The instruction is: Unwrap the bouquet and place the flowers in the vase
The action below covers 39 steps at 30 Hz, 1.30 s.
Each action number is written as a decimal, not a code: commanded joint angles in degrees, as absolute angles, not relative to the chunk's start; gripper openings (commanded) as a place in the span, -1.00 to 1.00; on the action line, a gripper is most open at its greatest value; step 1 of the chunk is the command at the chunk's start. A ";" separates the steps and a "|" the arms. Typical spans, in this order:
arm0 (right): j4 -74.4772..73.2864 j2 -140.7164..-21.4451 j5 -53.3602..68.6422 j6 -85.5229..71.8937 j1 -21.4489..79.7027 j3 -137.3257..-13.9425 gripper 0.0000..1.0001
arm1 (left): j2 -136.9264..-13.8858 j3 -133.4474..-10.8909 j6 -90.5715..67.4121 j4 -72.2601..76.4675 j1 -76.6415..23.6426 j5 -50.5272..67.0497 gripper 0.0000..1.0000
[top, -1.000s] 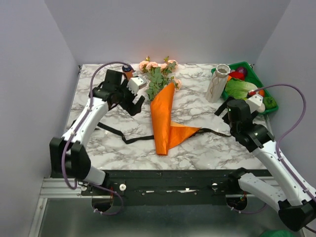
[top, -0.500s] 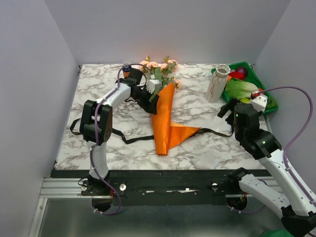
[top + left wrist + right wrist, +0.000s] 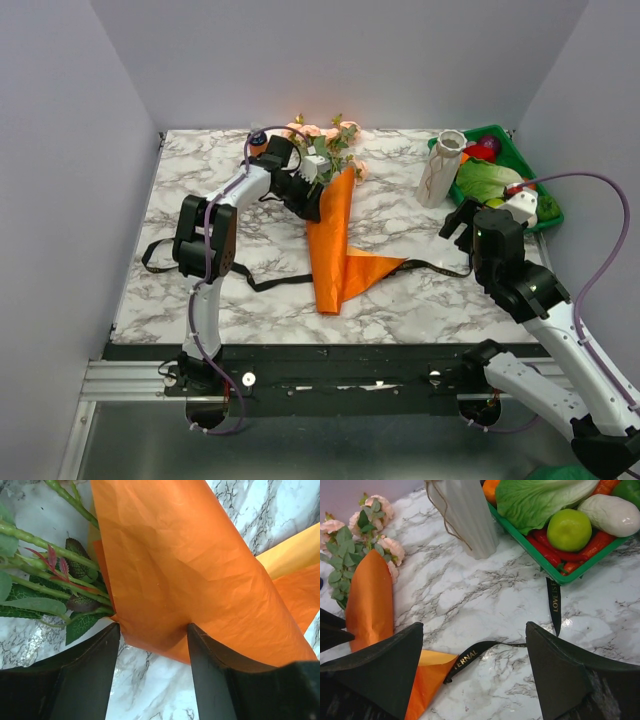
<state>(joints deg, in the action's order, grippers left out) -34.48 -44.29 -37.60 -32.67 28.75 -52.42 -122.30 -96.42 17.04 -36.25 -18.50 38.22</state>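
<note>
Bouquet (image 3: 330, 215): lies lengthwise at the middle of the marble worktop (image 3: 400, 300), heads towards the far wall. It is not yet unwrapped.

Orange paper sheet (image 3: 190, 565): a loose cone around the stems, with one flap spread out to the right at the near end. It looks slack enough to peel away.

Ribbon (image 3: 240, 275): black and lying loose across the worktop under the paper, so it no longer binds anything. Gold lettering on it reads "LOVE IS" (image 3: 553, 600) and "ERNAL" (image 3: 470, 655); the rest is folded out of sight.

Flowers (image 3: 320, 135): pale pink heads and green leaves poke from the cone's open end, with the stems (image 3: 45, 542) running into the paper.

Left tool (image 3: 153, 627): its fingers stand apart astride the paper's upper rim beside the stems. Paper reaches both fingers but is not visibly squeezed. It seems placed to pinch the sheet and draw it off the stems.

Right tool (image 3: 474, 626): fingers spread wide with nothing between them. It hangs over bare marble near the ribbon, apparently waiting its turn.

Vase (image 3: 440, 168): cream, upright, mouth up, with thin twine trailing from the neck. It stands right of the bouquet and just beside the green tray (image 3: 520, 540) of vegetables, so it is ready to take stems. No label is visible.

Orange bottle (image 3: 258, 140): dark cap, at the far left behind the left arm. Any writing on it is too small to read.
</note>
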 commanded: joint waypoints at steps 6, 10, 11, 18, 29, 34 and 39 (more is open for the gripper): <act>-33.31 -44.39 -36.39 -32.25 29.09 -52.56 0.71 | -121.20 -97.30 16.96 -36.38 -18.54 40.61 -0.58; -33.22 -44.03 -36.65 -32.52 29.18 -52.82 0.70 | -119.45 -98.17 16.88 -38.14 -18.63 40.52 -1.00; -33.22 -43.95 -36.74 -32.52 29.18 -52.74 0.70 | -118.75 -98.52 16.79 -38.93 -18.55 40.52 -1.00; -32.78 -42.89 -36.39 -32.69 29.18 -52.74 0.69 | -113.74 -103.18 15.12 -43.50 -18.63 40.87 -1.00; -32.43 -40.43 -36.39 -33.57 29.18 -51.42 0.69 | -105.30 -107.93 11.52 -48.42 -22.31 40.00 -1.00; -32.87 -39.47 -37.18 -34.36 29.18 -50.28 0.78 | -105.03 -109.77 8.36 -48.16 -28.81 34.64 0.40; -33.66 -38.50 -38.14 -34.45 29.09 -50.01 0.83 | -105.56 -109.25 9.49 -50.27 -28.48 32.43 0.98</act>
